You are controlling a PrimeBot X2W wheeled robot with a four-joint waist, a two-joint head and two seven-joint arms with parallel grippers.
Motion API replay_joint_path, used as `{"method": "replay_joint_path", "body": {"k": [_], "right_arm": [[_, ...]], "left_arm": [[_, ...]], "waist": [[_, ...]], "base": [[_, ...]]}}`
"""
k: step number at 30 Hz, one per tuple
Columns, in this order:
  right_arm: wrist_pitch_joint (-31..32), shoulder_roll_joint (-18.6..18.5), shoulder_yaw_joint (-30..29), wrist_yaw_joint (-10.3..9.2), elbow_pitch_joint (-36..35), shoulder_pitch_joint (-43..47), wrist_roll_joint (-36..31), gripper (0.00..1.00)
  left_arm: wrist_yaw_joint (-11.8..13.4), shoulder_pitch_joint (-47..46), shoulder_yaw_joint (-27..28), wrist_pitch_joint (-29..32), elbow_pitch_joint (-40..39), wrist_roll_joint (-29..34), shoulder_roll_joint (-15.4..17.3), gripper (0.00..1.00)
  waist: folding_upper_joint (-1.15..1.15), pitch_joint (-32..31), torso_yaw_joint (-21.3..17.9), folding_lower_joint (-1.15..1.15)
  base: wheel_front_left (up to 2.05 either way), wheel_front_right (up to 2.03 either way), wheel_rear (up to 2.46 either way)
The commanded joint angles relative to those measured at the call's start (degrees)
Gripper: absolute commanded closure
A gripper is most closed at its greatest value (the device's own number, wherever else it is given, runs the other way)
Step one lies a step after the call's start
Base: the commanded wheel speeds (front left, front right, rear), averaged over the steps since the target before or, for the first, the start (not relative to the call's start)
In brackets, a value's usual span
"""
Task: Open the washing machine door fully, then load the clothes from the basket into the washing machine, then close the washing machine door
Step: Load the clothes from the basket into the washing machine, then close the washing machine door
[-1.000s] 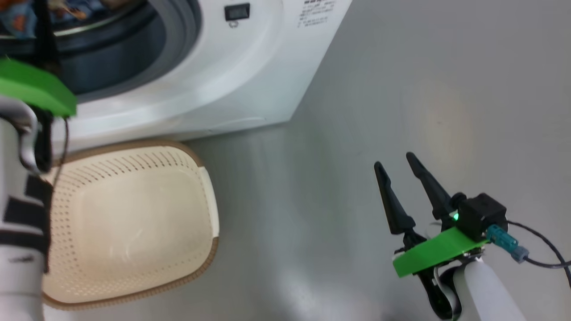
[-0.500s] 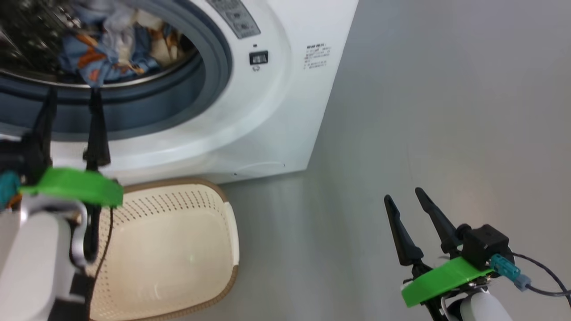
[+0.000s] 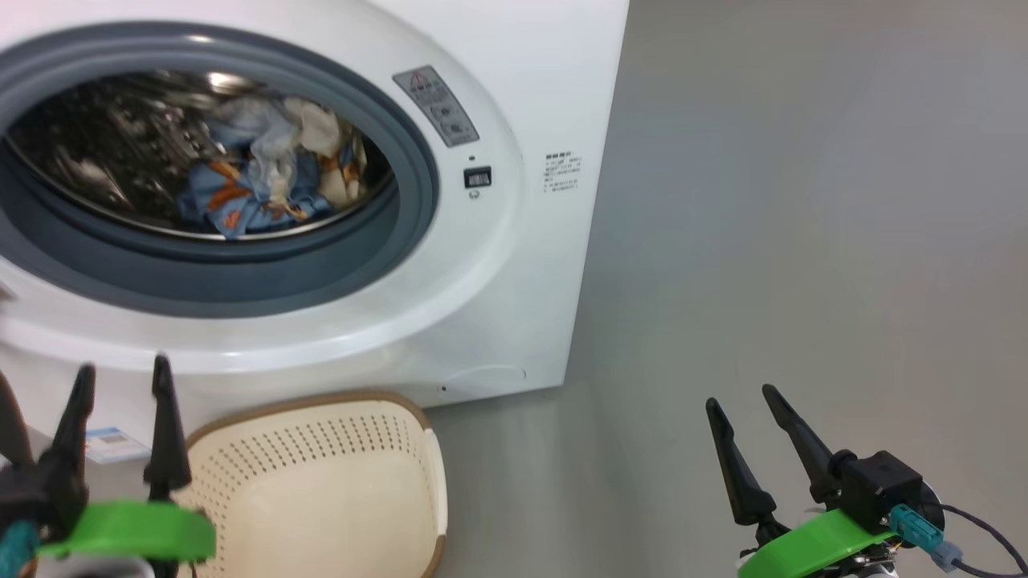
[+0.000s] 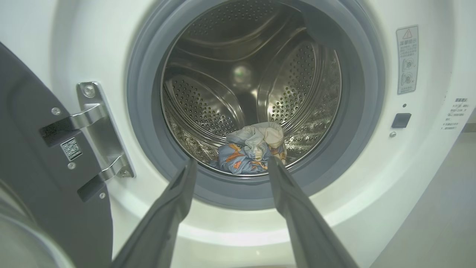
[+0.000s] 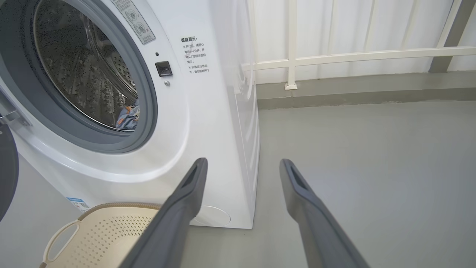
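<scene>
Washing machine door (image 4: 44,178) stood swung open at the left of the washing machine (image 3: 514,265), on its steel hinge (image 4: 96,137). Clothes (image 3: 257,181) lay bunched at the drum bottom. Basket (image 3: 337,437) sat on the floor (image 3: 803,241), just in front of the machine and below the opening. Left gripper (image 3: 122,368) hung before the machine's lower front, fingers apart, holding nothing. Right gripper (image 3: 740,396) was over the floor to the right, fingers also apart.

Labels:
- Grey warning sticker (image 3: 438,104) with a red triangle, beside the gasket.
- Block of Chinese print (image 5: 194,55), too fine to read.
- QR sticker (image 4: 70,149) on the door.
- Blue label (image 3: 112,441) low on the front.
</scene>
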Motion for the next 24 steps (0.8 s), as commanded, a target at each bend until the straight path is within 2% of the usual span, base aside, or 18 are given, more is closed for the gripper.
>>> {"method": "replay_joint_path", "body": {"k": [1,8,11,15,24], "right_arm": [[-0.69,0.06,1.33,0.08,-1.53,0.35,-0.4,0.0],[-0.69,0.06,0.66,0.08,-2.57,2.07,-1.14,0.0],[-0.69,0.06,-0.18,0.08,-3.23,2.46,-1.15,0.0],[-0.69,0.06,-1.08,0.08,-3.69,3.5,-1.76,0.0],[-0.69,0.06,-1.63,0.08,-4.21,4.07,-2.38,0.0]], "left_arm": [[0.83,0.84,2.65,-0.07,-2.3,-0.1,1.64,0.0],[3.56,9.58,3.71,-0.99,-5.65,-0.14,-0.4,0.0],[4.37,13.18,3.79,-1.3,-6.8,1.09,-0.14,0.0],[4.38,17.37,3.62,-1.69,-8.2,0.89,-0.87,0.0],[4.03,20.67,3.23,-2.33,-8.9,0.84,-3.2,0.0]], "waist": [[0.0,-2.88,0.31,0.0],[0.0,-5.16,0.75,0.0],[0.0,-5.71,0.72,0.0],[0.0,-6.34,1.09,0.0],[0.0,-6.79,2.14,0.0]], "base": [[0.0,0.0,0.0],[0.0,0.0,0.0],[0.0,0.0,0.0],[0.0,0.0,0.0],[0.0,0.0,0.0]]}}
